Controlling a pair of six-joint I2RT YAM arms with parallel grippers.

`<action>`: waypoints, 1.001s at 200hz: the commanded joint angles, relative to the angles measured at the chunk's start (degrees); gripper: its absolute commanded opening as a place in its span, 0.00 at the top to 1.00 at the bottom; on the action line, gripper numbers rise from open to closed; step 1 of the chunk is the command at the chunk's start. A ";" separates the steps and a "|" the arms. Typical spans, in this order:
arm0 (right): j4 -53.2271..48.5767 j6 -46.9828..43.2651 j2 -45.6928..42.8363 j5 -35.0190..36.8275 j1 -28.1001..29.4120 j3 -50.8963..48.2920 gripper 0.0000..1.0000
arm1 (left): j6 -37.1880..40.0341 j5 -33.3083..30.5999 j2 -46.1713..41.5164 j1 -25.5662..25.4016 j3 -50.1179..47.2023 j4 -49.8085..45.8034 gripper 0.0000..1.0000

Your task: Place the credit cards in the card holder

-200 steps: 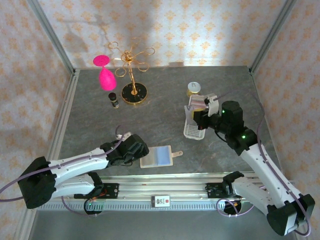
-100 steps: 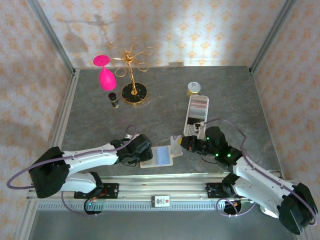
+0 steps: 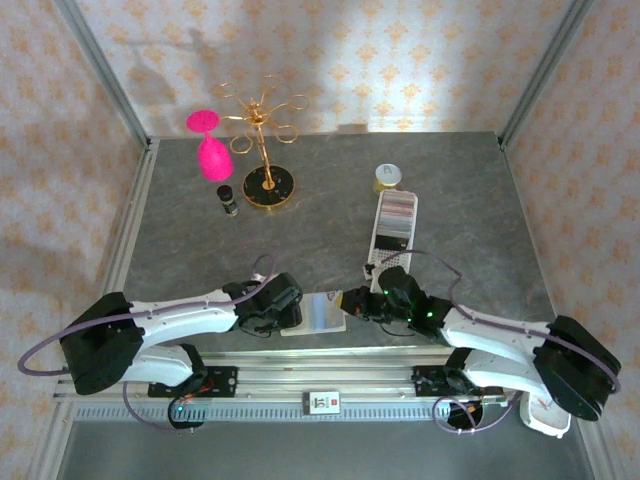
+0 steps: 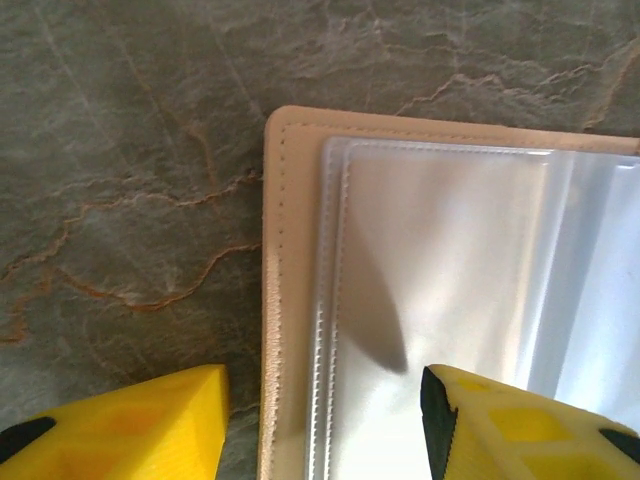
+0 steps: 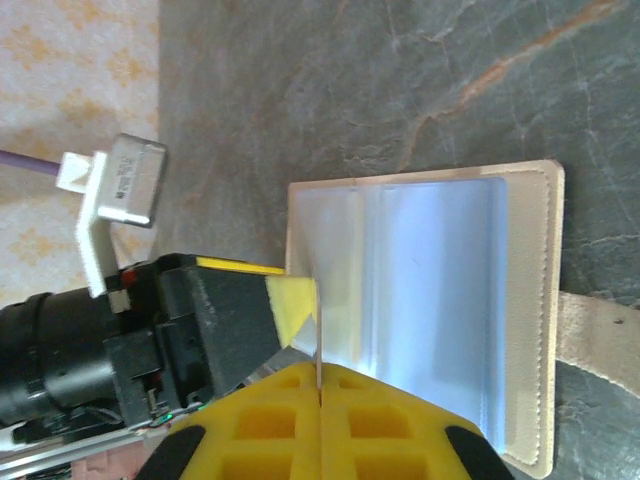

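Card holder [image 4: 290,250] open on desk [image 3: 300,230], clear sleeves [image 4: 450,260] up; L hand [image 4: 325,385] half-wide astride its edge; R hand [image 5: 318,378] pinched on credit card [image 5: 318,335] (edge-on).

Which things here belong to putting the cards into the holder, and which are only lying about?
For the job:
card holder, lying open
credit card, pinched edge-on in the right claw
left claw, open at the holder's edge
white tray, its stack perhaps more cards

Lying about:
pink glass
gold stand
small dark bottle
small yellow jar
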 commanded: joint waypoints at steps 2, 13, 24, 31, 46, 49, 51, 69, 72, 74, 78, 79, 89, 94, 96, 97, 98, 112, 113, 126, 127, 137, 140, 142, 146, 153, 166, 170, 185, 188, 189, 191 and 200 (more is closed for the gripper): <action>4.88 0.73 4.33 2.10 0.62 3.19 1.00 | 1.41 0.13 -0.13 -0.26 -1.02 0.43 0.44; 5.47 0.72 6.90 2.02 0.92 4.15 1.00 | 1.63 0.30 0.28 -0.20 -1.35 0.48 0.45; 5.99 0.59 9.31 2.08 1.39 5.15 1.00 | 1.77 0.44 0.49 -0.25 -1.80 0.65 0.46; 6.34 0.50 10.71 2.14 1.78 5.81 1.00 | 1.90 0.53 0.65 -0.20 -2.04 0.79 0.47; 7.04 0.28 13.71 2.09 2.45 7.14 1.00 | 2.24 0.94 0.94 -0.26 -2.53 1.33 0.53; 7.20 0.28 14.26 2.09 2.55 7.34 1.00 | 2.34 0.92 0.93 -0.23 -2.62 1.50 0.54; 7.25 0.21 14.60 2.04 2.56 7.50 1.00 | 2.44 1.05 0.93 -0.21 -2.69 1.59 0.55; 7.71 0.02 17.08 1.82 2.82 8.66 1.00 | 3.02 1.43 0.95 -0.23 -3.31 2.25 0.62; 7.67 -0.07 17.44 1.82 2.82 8.87 1.00 | 3.04 1.51 0.94 -0.22 -3.41 2.39 0.63; 7.67 -0.07 17.51 1.82 2.82 8.89 1.00 | 3.12 1.53 0.98 -0.25 -3.42 2.50 0.63; 7.63 -0.16 17.70 1.82 2.82 8.98 1.00 | 3.23 1.68 0.94 -0.19 -3.55 2.63 0.63; 7.61 -0.16 17.77 1.91 2.82 9.03 1.00 | 3.24 1.70 0.98 -0.23 -3.57 2.65 0.63; 7.54 -0.25 17.79 2.52 2.82 8.91 1.00 | 3.42 1.96 1.09 -0.23 -3.68 2.85 0.64; 7.59 -0.25 17.66 3.01 2.82 8.75 1.00 | 3.65 1.97 1.06 -0.24 -3.73 2.93 0.67; 7.52 -0.20 17.67 3.22 2.82 8.66 1.00 | 3.69 1.98 1.05 -0.21 -3.76 3.00 0.68; 7.47 -0.18 17.59 3.35 2.82 8.65 1.00 | 3.74 2.02 1.08 -0.24 -3.77 3.06 0.68; 7.44 -0.17 17.55 3.46 2.78 8.64 1.00 | 3.72 2.04 1.05 -0.25 -3.81 3.09 0.69; 7.25 0.35 16.72 5.11 2.78 7.78 1.00 | 3.88 2.24 0.68 -0.20 -4.37 3.84 0.70; 7.33 0.36 16.67 5.27 2.76 7.72 1.00 | 3.83 2.24 0.63 -0.19 -4.42 3.87 0.70; 8.57 0.80 16.37 5.65 2.78 6.85 1.00 | 3.70 2.37 0.12 -0.21 -5.19 4.71 0.70; 8.61 0.80 16.32 5.67 2.80 6.82 1.00 | 3.70 2.40 0.09 -0.24 -5.23 4.75 0.70; 8.97 0.72 16.32 5.92 2.82 6.58 1.00 | 3.39 2.54 -0.46 -0.19 -5.86 5.56 0.69; 9.18 0.69 16.32 5.95 2.82 6.51 1.00 | 3.35 2.63 -0.55 -0.19 -6.08 5.77 0.70; 9.28 0.69 16.39 6.02 2.82 6.41 1.00 | 3.29 2.62 -0.63 -0.25 -6.13 5.87 0.70; 9.42 0.52 16.42 6.00 2.82 6.35 1.00 | 3.27 2.59 -0.75 -0.26 -6.27 5.88 0.70; 9.31 0.21 16.46 6.10 2.82 6.35 1.00 | 3.43 2.51 -0.92 -0.18 -6.40 6.06 0.70; 9.10 -0.15 16.45 7.02 2.82 6.12 1.00 | 3.51 2.61 -1.06 -0.25 -6.58 6.19 0.70; 9.36 -0.16 16.47 7.21 2.82 5.90 1.00 | 3.60 2.68 -1.01 -0.24 -6.62 6.25 0.71; 10.15 -0.46 16.77 7.63 2.82 5.39 1.00 | 3.74 2.81 -0.94 -0.20 -6.76 6.54 0.71; 10.19 -0.51 16.82 7.71 2.82 5.31 1.00 | 3.78 2.84 -0.89 -0.18 -6.76 6.60 0.71; 10.16 -0.55 16.81 7.75 2.82 5.30 1.00 | 3.74 2.85 -0.90 -0.22 -6.76 6.61 0.71; 10.21 -0.59 16.89 7.78 2.82 5.23 1.00 | 3.78 2.88 -0.85 -0.21 -6.76 6.63 0.71; 10.73 -0.56 17.04 7.81 2.80 4.93 1.00 | 3.83 2.93 -0.68 -0.20 -6.85 6.80 0.73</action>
